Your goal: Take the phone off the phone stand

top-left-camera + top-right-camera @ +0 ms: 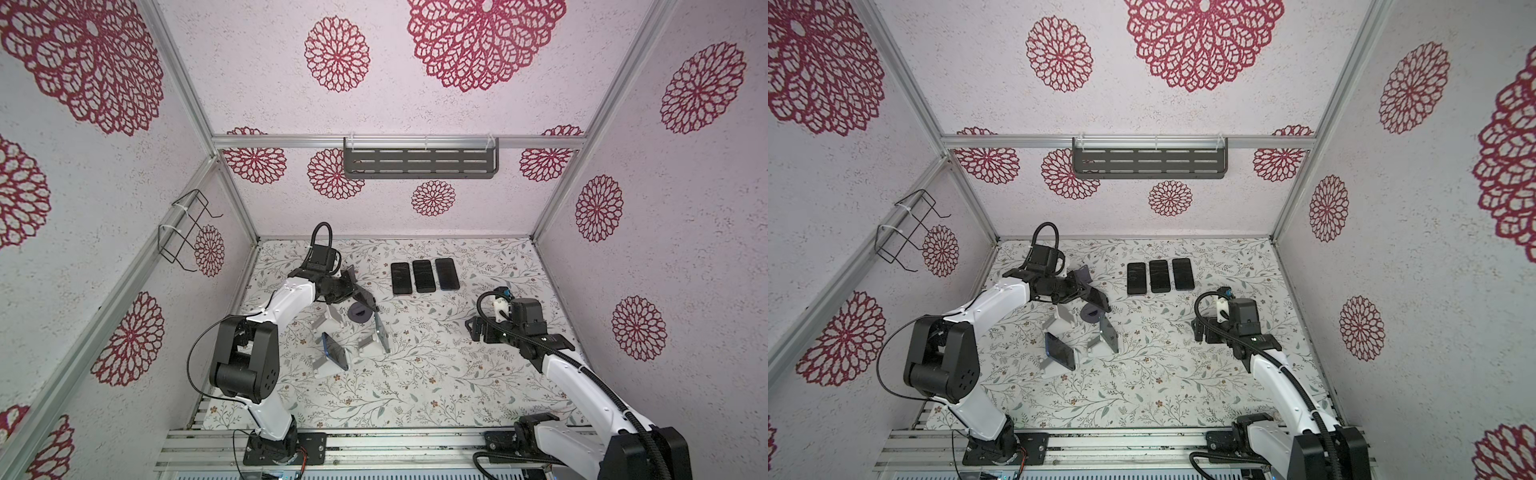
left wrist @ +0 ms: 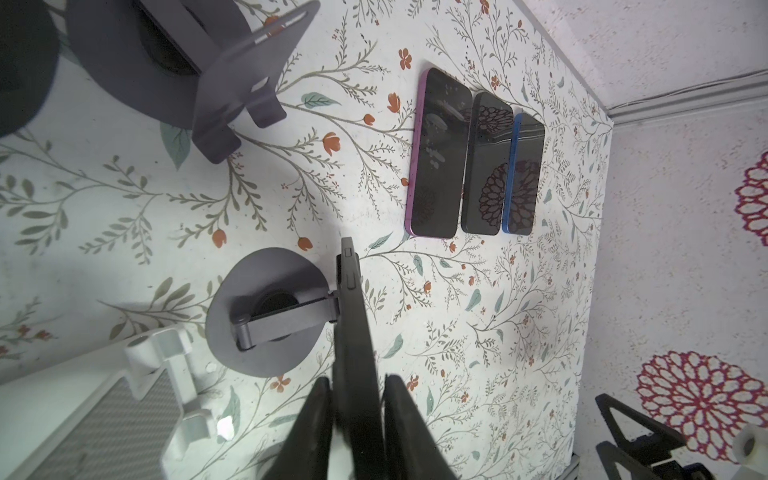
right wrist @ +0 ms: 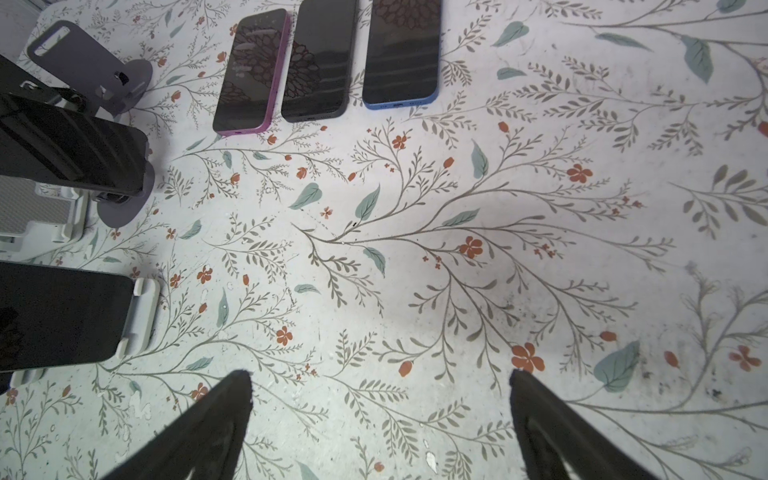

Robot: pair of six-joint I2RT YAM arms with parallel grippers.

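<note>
A dark phone (image 2: pixel 352 316) stands on edge against the arm of a grey round-based phone stand (image 2: pixel 249 286). My left gripper (image 2: pixel 357 380) is shut on it, with one black finger pressed against each face. In both top views this gripper (image 1: pixel 368 302) (image 1: pixel 1100 300) hovers over the stand's round base (image 1: pixel 356 313) at the left middle of the mat. The right wrist view shows the same phone (image 3: pixel 70 145) above the base (image 3: pixel 124 208). My right gripper (image 3: pixel 380 374) is open over bare mat, far to the right (image 1: pixel 478 328).
Three phones (image 1: pixel 424 276) lie flat in a row behind. White stands hold a blue phone (image 1: pixel 334 351) and a grey phone (image 1: pixel 381 332). An empty white stand (image 1: pixel 332 318) and an empty grey stand (image 1: pixel 349 274) sit close to the left gripper.
</note>
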